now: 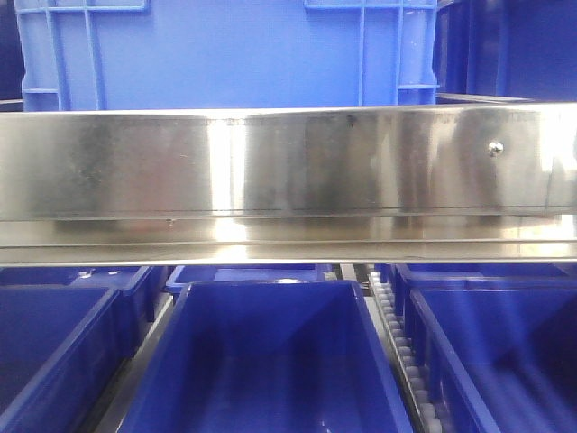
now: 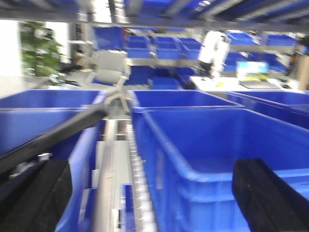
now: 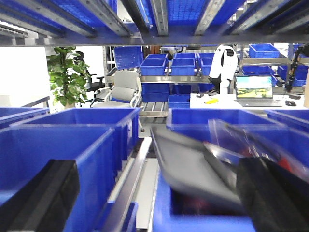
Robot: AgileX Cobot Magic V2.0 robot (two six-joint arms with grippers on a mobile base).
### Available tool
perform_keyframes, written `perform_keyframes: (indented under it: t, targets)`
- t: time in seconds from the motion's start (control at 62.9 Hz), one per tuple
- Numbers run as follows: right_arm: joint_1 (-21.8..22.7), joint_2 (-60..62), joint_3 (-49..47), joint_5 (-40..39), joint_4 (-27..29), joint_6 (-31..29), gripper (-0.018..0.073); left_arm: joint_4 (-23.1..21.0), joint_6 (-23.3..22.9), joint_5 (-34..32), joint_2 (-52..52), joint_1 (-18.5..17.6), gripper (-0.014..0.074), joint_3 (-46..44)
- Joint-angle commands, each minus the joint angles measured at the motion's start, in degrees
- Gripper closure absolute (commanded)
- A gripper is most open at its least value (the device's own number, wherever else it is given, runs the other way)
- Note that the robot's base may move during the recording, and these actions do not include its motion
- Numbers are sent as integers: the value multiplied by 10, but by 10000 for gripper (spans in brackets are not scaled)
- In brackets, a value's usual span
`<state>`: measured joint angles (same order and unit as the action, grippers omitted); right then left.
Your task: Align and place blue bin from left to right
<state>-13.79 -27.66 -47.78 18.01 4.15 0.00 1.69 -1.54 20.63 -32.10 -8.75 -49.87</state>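
We see a broad steel shelf beam spanning the front view above the roller track, and a pale blue crate sits higher still above that track. Below the beam the blue bin lies open side up just left of the roller track, a second bin lies just right of it, and a third bin lies well to the track's left. In the left wrist view the track runs away from us with a blue bin against its right side, though we cannot tell which bin this is. The left gripper is spread wide and holds nothing, with one of its fingers left of the track and the other over the bin to its right. A blurred dark rod slants left of the track. The right gripper is likewise released, its fingers wide apart, and a tilted dark tray lies blurred to the right of what looks like the same kind of track.
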Motion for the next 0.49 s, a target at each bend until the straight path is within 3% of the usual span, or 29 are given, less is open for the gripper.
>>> perform_keyframes:
  t: [0.0,0.286,0.477]
  targets:
    - [-15,-39,-51,7,-4,-5,-10,5,2,25,-49,-27,19,-51]
    - [-129,-227,-241,99,-15,-6,-10,6,2,155,-248,-58,41,-267]
    - [-147,-376,-395,234,-15,-6,-10,6,0,250,-374,-58,41,-406]
